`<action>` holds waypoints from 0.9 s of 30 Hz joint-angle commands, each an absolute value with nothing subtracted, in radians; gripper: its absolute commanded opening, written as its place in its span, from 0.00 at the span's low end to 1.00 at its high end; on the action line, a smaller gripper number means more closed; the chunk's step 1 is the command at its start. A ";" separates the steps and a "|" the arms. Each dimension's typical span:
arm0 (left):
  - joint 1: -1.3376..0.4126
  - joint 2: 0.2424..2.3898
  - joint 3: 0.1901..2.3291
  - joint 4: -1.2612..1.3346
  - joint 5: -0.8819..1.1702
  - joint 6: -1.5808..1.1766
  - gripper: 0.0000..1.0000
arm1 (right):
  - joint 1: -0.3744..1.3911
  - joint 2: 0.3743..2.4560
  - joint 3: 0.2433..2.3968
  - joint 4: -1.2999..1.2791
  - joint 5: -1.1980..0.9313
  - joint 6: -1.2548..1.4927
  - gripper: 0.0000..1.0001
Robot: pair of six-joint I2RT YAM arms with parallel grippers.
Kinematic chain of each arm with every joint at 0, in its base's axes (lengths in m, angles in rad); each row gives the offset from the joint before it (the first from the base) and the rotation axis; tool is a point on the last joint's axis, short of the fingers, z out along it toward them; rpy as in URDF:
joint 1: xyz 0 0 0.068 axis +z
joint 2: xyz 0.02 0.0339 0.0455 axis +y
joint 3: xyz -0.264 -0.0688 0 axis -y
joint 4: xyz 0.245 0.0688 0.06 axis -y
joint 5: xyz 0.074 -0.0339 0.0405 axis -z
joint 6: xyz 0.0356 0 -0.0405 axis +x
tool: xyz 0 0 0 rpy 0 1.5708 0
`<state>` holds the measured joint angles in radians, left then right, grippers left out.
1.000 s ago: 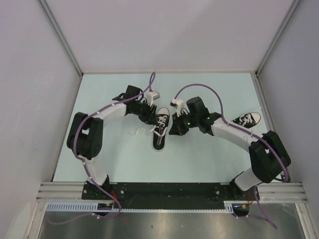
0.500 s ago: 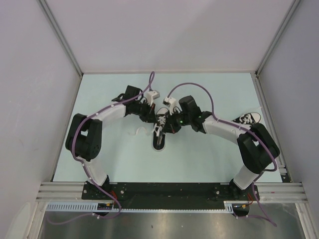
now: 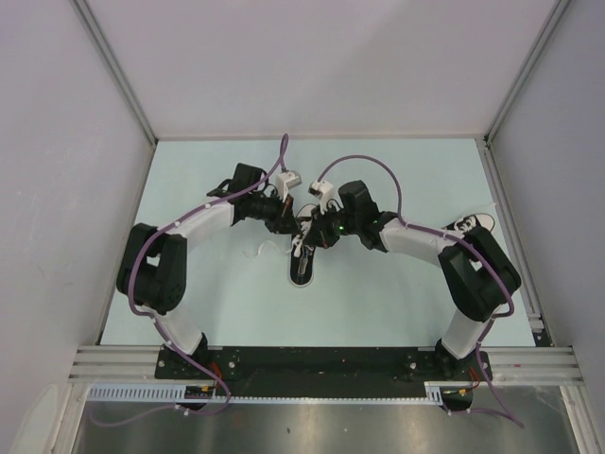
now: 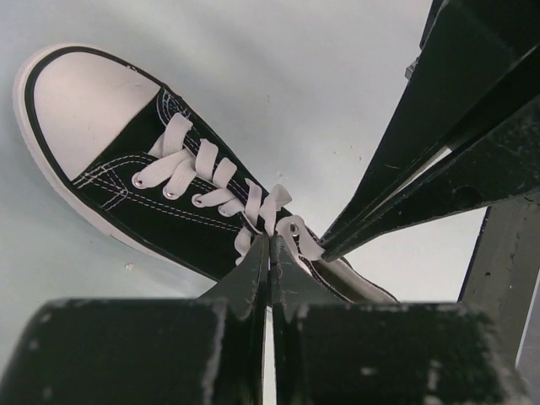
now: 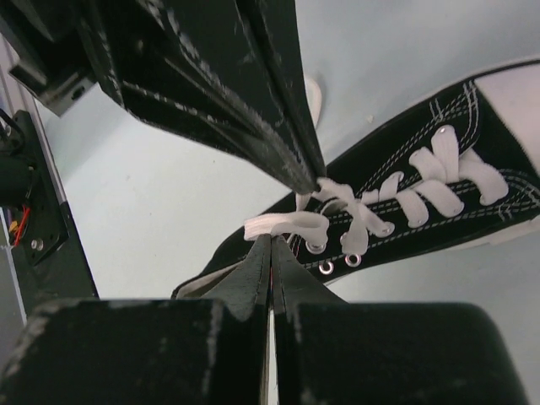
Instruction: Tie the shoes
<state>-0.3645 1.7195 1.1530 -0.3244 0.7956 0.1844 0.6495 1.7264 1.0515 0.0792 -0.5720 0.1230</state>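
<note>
Pulling the two pinched strands apart evenly and low over the tongue looked like the way to do this step well; a weak pinch would likely let a strand slip. The left arm reached in from frame left, elbow bent, left gripper (image 4: 270, 250) clamped tight on the laces (image 4: 211, 181). The shoe (image 3: 301, 267) lay mid-table (image 3: 236, 303), heel toward frame bottom. The right arm arched in from frame right, right gripper (image 5: 272, 250) likewise pinched on a strand. A second shoe (image 3: 470, 224) sat far right.
</note>
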 commanded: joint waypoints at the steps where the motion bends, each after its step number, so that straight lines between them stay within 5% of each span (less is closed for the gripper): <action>1: -0.371 1.667 1.146 -0.319 0.845 0.196 0.03 | 0.641 1.752 1.083 0.176 -0.566 0.127 0.00; 27: -0.367 1.697 1.180 -0.310 0.848 0.175 0.04 | 0.589 1.844 1.127 0.141 -0.652 -0.029 0.00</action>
